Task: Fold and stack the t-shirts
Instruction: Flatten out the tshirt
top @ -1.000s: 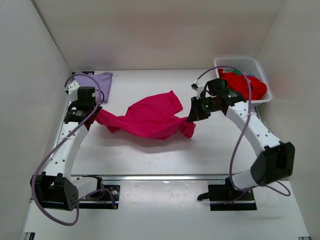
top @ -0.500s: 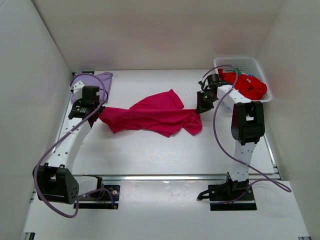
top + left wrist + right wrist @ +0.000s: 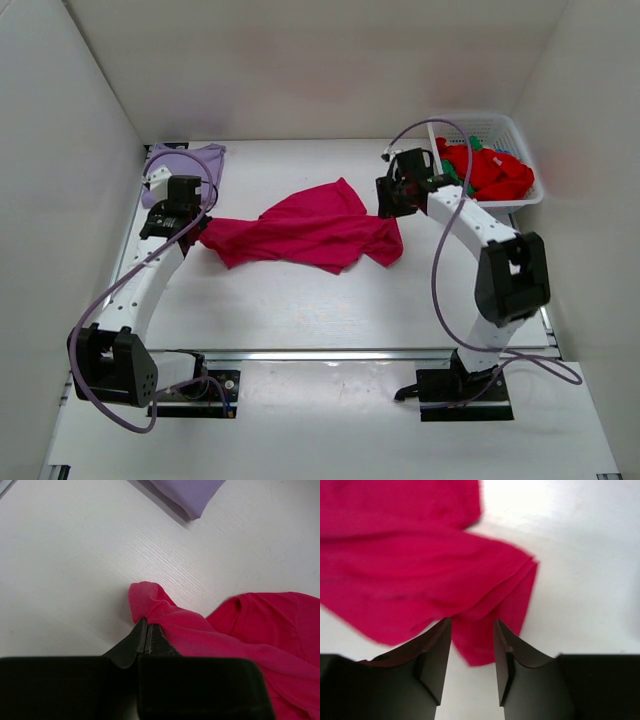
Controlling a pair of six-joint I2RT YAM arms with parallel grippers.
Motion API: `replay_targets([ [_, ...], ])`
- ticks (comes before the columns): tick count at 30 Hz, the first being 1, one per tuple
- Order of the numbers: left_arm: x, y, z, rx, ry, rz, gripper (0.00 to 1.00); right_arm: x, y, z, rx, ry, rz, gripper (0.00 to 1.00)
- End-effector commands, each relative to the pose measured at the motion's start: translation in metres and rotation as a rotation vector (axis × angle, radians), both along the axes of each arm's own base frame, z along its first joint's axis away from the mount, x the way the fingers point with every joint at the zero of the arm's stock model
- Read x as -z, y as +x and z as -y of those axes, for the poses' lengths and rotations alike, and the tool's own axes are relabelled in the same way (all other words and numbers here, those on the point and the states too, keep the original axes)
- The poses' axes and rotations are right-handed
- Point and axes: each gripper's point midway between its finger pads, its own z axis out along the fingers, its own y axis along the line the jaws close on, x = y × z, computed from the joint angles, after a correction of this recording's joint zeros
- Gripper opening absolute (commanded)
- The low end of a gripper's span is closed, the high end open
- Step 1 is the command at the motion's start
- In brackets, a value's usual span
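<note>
The left arm and right arm are slim white tubular links joined by blocky black joint housings, each rising from a flat black base plate. A thin lavender-grey cable loops loosely along each arm. The left gripper and right gripper have matte black, wedge-shaped plastic fingers. The left tips seem edged with thin grey pads.

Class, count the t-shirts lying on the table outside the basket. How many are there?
2: the magenta shirt mid-table, and the lavender shirt at the far-left corner. More may be hidden in the basket under the red heap.
</note>
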Motion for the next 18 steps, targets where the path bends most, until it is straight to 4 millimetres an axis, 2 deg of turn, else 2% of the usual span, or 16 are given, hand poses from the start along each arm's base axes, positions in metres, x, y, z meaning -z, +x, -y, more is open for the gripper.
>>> replay_targets([
  [1, -0.003, 0.000, 0.002, 0.008, -0.004, 0.027, 0.00, -0.023, -0.017, -0.025, -0.010, 0.056, 0.102, 0.34],
  [2, -0.001, -0.001, 0.001, 0.005, 0.000, 0.022, 0.00, -0.012, -0.026, -0.029, -0.016, 0.050, 0.080, 0.34],
  [7, -0.002, 0.002, 0.005, 0.014, -0.007, 0.028, 0.00, 0.011, -0.038, -0.040, -0.042, 0.071, 0.039, 0.34],
  [13, -0.003, 0.001, 0.003, 0.015, -0.003, 0.029, 0.00, 0.033, -0.042, -0.047, -0.065, 0.036, 0.023, 0.38],
  [18, -0.001, 0.000, 0.001, 0.009, -0.001, 0.019, 0.00, 0.044, -0.036, -0.050, -0.066, 0.037, 0.017, 0.38],
])
